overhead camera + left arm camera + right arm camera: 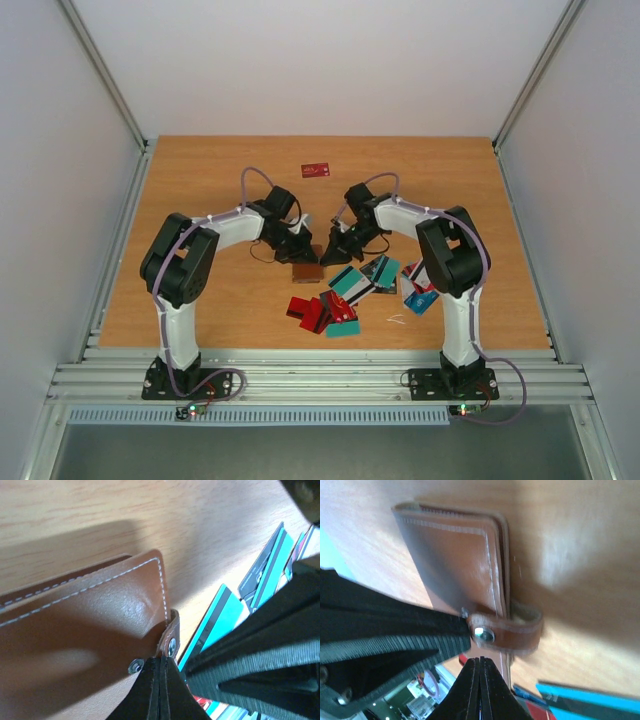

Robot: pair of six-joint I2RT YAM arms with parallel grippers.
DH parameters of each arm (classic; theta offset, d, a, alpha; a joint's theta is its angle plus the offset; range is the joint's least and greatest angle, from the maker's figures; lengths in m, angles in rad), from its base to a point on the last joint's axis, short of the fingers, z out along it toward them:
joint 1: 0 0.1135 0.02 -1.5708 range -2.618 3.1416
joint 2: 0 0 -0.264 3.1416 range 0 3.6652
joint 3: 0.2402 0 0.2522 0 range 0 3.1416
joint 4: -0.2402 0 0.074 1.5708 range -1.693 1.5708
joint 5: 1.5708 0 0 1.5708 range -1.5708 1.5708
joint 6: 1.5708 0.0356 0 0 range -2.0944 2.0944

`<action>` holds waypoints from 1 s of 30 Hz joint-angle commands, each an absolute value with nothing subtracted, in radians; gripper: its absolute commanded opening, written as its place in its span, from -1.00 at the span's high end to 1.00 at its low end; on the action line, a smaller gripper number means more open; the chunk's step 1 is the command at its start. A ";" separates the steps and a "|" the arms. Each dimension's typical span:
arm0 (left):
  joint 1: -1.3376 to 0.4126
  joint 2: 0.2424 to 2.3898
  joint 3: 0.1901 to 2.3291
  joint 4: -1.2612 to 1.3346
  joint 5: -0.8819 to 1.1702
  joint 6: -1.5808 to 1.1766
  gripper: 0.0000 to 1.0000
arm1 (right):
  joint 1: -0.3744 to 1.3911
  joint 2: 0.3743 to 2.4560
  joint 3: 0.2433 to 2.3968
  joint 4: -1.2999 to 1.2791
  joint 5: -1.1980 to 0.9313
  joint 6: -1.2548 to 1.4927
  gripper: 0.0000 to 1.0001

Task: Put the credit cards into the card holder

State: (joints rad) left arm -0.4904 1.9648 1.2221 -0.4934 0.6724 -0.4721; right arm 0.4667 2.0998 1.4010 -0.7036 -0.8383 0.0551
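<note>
Fingertips of your left gripper (160, 663) are pressed flat together, no gap between them, and they meet right at the small closing strap (173, 630) midway along one side of the card holder (90, 620). They touch the leather there, just between the light stud (135, 667) and the metal snap (171, 647). You cannot tell from either wrist view whether any of the strap is nipped between them.

Your right gripper (480, 663) is just as tightly closed. Its tips sit directly under the snap on the same looped strap, touching or all but touching it, and nothing shows between its fingers. Your two grippers come at that spot from opposite sides, nearly nose to nose.

The holder itself is a squarish wallet of smooth tan-brown leather with pale stitching along its edges. It lies flat on the wooden table (200, 180), near the middle and between your two arms. The strap curls free off its edge rather than lying snapped down.

Just beside it, on the right arm's side, lies a teal card (220, 617) with a dark stripe. The credit cards (345, 295) spread loosely from there toward the near edge, red, teal, blue and white, several overlapping. One red card (316, 169) lies well apart at the far side.
</note>
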 commanded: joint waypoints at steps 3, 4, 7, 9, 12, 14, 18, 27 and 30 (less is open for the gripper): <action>-0.497 1.963 1.273 -0.491 0.662 -0.472 1.00 | 0.474 1.979 1.305 -0.655 -0.864 0.068 0.94; -0.497 1.960 1.279 -0.498 0.659 -0.470 0.99 | 0.474 1.971 1.291 -0.644 -0.866 0.076 0.94; -0.497 1.957 1.294 -0.523 0.654 -0.465 0.99 | 0.478 1.965 1.259 -0.602 -0.884 0.108 0.94; -0.497 1.957 1.308 -0.546 0.650 -0.458 0.99 | 0.482 1.968 1.243 -0.568 -0.888 0.128 0.94; -0.497 1.954 1.309 -0.565 0.643 -0.444 1.00 | 0.491 1.987 1.240 -0.536 -0.890 0.153 0.94; -0.497 1.952 1.308 -0.574 0.639 -0.438 0.99 | 0.498 2.002 1.245 -0.525 -0.882 0.166 0.94; -0.497 1.945 1.306 -0.578 0.635 -0.433 0.99 | 0.506 2.021 1.242 -0.508 -0.867 0.179 0.94; -0.497 1.945 1.341 -0.597 0.626 -0.433 0.45 | 0.506 1.998 1.208 -0.544 -0.835 0.138 0.96; -0.497 1.947 1.348 -0.594 0.637 -0.433 0.36 | 0.506 1.990 1.203 -0.548 -0.841 0.130 0.95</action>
State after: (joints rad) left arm -0.4908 1.9648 1.3155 -0.5892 0.6312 -0.4397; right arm 0.5007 2.0201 1.2186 -0.5320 -0.8482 0.1547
